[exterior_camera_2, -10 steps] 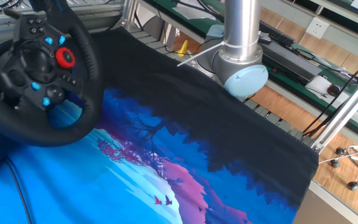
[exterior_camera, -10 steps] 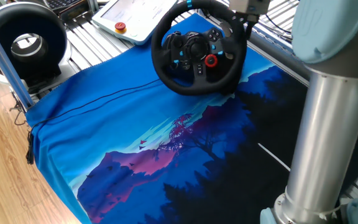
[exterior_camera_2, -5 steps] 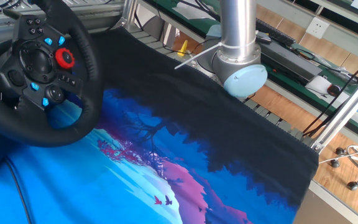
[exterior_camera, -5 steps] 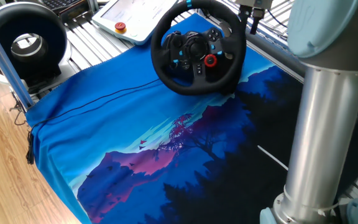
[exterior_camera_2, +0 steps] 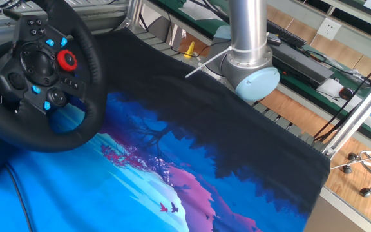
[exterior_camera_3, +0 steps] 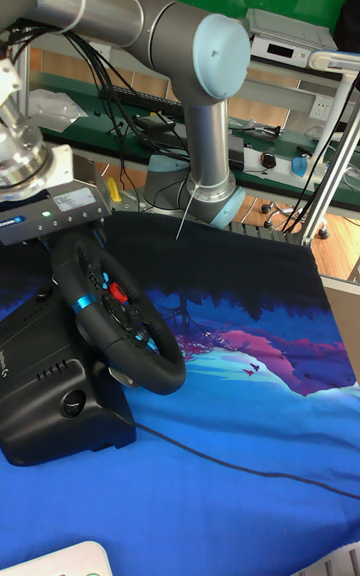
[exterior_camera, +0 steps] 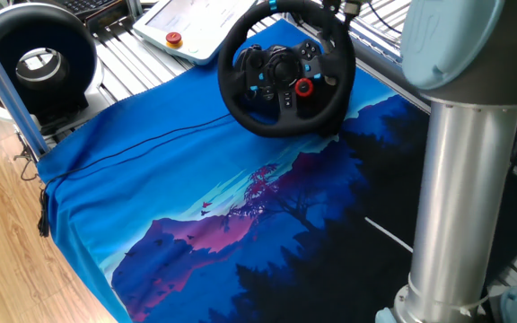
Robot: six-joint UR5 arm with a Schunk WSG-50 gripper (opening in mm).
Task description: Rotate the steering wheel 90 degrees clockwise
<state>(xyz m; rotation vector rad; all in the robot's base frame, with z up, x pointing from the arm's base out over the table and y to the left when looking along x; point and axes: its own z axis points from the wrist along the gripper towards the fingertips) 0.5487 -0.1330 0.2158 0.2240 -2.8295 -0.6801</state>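
We cannot tell if the jaws are apart or together; the gripper (exterior_camera_3: 55, 211) sits at the left of the tall view, just above the steering wheel (exterior_camera: 287, 69). The wheel's thick, soft black rim stands tilted on a blocky black base (exterior_camera_3: 55, 401), over a smooth blue cloth (exterior_camera: 196, 197).

Steering wheel (exterior_camera_3: 120, 316) on black base (exterior_camera_3: 55, 401), hand (exterior_camera_3: 52, 208) just above rim

Gripper (exterior_camera_3: 70, 236) well above the table, fingers hidden, arm bent
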